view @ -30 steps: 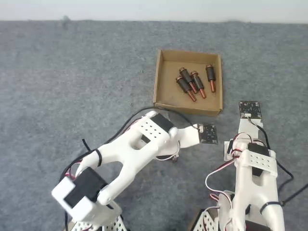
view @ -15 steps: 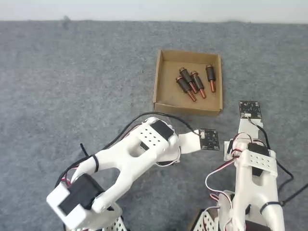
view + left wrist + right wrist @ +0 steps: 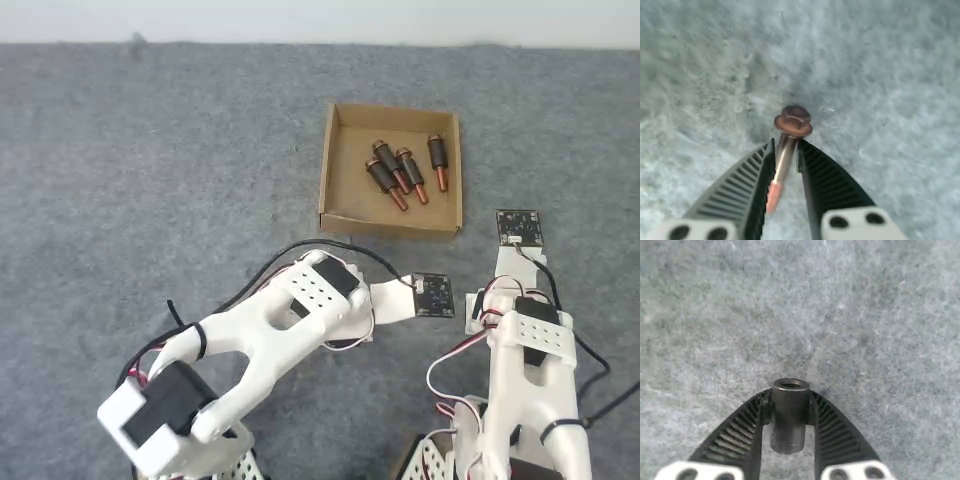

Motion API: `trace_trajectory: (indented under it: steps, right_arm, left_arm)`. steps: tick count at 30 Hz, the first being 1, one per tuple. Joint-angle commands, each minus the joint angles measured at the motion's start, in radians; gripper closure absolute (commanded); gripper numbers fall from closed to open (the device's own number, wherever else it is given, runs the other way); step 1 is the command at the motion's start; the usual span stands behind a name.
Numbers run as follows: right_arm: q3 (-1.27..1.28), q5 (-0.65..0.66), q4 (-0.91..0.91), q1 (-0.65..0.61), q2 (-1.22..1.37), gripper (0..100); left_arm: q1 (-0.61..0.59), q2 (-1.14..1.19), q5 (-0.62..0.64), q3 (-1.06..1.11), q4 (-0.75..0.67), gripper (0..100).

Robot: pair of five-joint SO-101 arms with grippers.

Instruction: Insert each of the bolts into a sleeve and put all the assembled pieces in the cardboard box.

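Grey tabletop (image 3: 150,150): I count four assembled pieces (image 3: 405,172) in the cardboard box (image 3: 326,165). Near the box, my left pincer (image 3: 785,146) is around a bolt (image 3: 792,121), not yet closed on it, and my right pincer (image 3: 789,396) clamps a sleeve (image 3: 789,420); I judge joining and boxing them is left.

Shallow square brown cardboard box (image 3: 326,170), open top. Four assembled pieces (image 3: 412,172) lying flat inside, near middle: black sleeves, copper ends poking out, roughly side by side, slightly slanted.

Loose copper hex-head bolt (image 3: 786,145): shank between left gripper's part-open fingers, head past fingertips.

Black cylindrical sleeve (image 3: 789,420): clamped in right gripper (image 3: 790,396), open bore facing outward.
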Motion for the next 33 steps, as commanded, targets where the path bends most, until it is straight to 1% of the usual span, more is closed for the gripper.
trace_trajectory:
  steps: [1,5,8,12,20,23,26,29,32,33]
  right_arm:
    - [-0.008,0.015,-0.012,-0.013,-0.045,99.2]
    - [-0.008,0.015,-0.01,-0.013,-0.045,99.2]
    - [-0.008,0.015,-0.01,-0.013,-0.045,99.2]
    - [-0.008,0.015,-0.01,-0.013,-0.045,99.2]
    - [-0.008,0.015,-0.01,-0.015,-0.045,99.2]
    - [-0.008,0.015,-0.01,-0.015,-0.045,99.2]
    - [-0.008,0.015,-0.01,-0.015,-0.045,99.2]
    - [-0.008,0.015,-0.01,-0.015,-0.045,99.2]
    - [-0.008,0.015,-0.01,-0.013,-0.045,99.2]
    - [-0.008,0.015,-0.01,-0.013,-0.045,99.2]
  left_arm:
    - [0.009,-0.052,0.015,-0.001,-0.021,93]
    - [0.009,-0.049,0.017,-0.002,-0.021,93]
    - [0.009,-0.002,0.018,-0.033,-0.012,93]
    - [0.009,0.1,0.089,-0.14,0.023,93]
    - [0.011,0.276,0.107,-0.308,0.164,93]
    - [0.032,0.316,0.107,-0.329,0.206,93]
    - [0.054,0.333,0.109,-0.329,0.218,93]
    - [0.049,0.334,0.183,-0.331,0.212,94]
    - [0.04,0.334,0.244,-0.332,0.203,99]
    - [0.032,0.334,0.262,-0.332,0.199,99]
